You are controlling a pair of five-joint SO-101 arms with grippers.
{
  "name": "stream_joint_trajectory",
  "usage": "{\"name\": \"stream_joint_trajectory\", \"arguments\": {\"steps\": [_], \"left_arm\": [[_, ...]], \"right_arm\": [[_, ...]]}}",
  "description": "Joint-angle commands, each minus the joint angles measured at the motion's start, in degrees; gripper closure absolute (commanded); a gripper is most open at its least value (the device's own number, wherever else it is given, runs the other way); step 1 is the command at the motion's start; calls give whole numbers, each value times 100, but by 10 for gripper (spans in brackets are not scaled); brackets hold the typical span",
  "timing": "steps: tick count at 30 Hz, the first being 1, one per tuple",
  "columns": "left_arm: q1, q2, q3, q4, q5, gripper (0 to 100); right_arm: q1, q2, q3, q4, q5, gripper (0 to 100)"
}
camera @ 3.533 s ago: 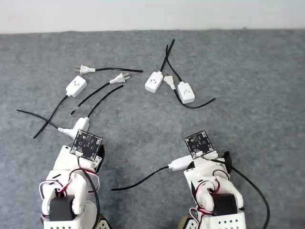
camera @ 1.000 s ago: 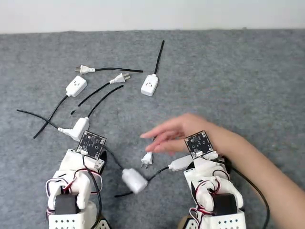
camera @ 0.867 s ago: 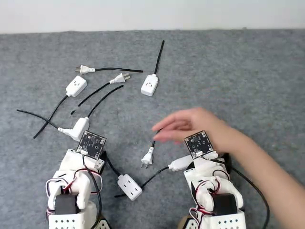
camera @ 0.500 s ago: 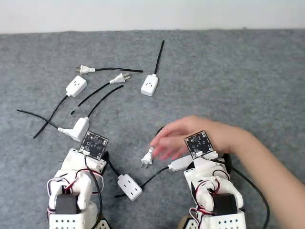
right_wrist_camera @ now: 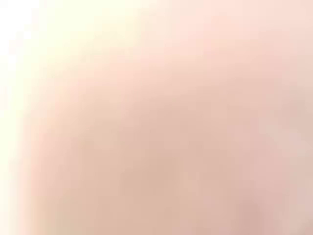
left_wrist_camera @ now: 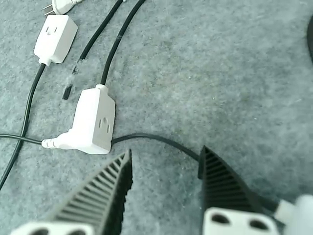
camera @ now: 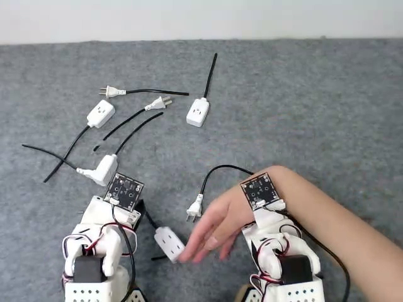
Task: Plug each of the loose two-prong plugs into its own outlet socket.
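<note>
Carpet [camera: 327,113], grey and short-piled, covers the whole work surface; a plain white wall [camera: 201,19] runs along its far edge.

Far left lie the far plug [camera: 112,92] and the second plug [camera: 160,102], both loose with their prongs bare, each trailing a black cord. The left socket [camera: 101,114] sits just beside them. The middle socket [camera: 198,112] lies apart to the right, its cord running toward the wall.

The angled socket [camera: 104,170] lies just ahead of the left arm [camera: 94,251]. The left gripper [left_wrist_camera: 165,152] is released, jaws spread over bare carpet and gripping nothing. A black cord [left_wrist_camera: 156,139] crosses between the jaws.

The near plug [camera: 195,207] lies unplugged between the two arms, its cord looping away. The near socket [camera: 169,242] lies close by at the left arm's side.

A person's hand [camera: 217,226] reaches in from the right, lying across the front of the right arm [camera: 283,264]. Its fingertips are at the near socket; contact is unclear.

Right gripper: clenched or released cannot be told. The right wrist view is a pale, skin-toned blur.
</note>
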Motion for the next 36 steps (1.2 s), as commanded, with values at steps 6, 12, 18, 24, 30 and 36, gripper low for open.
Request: {"name": "stream_joint_trajectory", "arguments": {"steps": [6, 12, 18, 24, 30, 36], "left_arm": [[26, -105, -57, -114, -105, 776], [53, -105, -57, -114, -105, 776], [62, -105, -57, -114, -105, 776], [62, -105, -57, -132, -105, 776], [62, -105, -66, -123, -79, 776], [26, -105, -356, 44, 18, 776]], "right_arm": [[57, 31, 88, 92, -18, 592], [75, 31, 88, 92, -18, 592], [75, 40, 88, 92, -18, 592], [75, 40, 88, 92, -18, 592], [75, 40, 88, 92, -18, 592], [75, 40, 88, 92, -18, 592]]}}
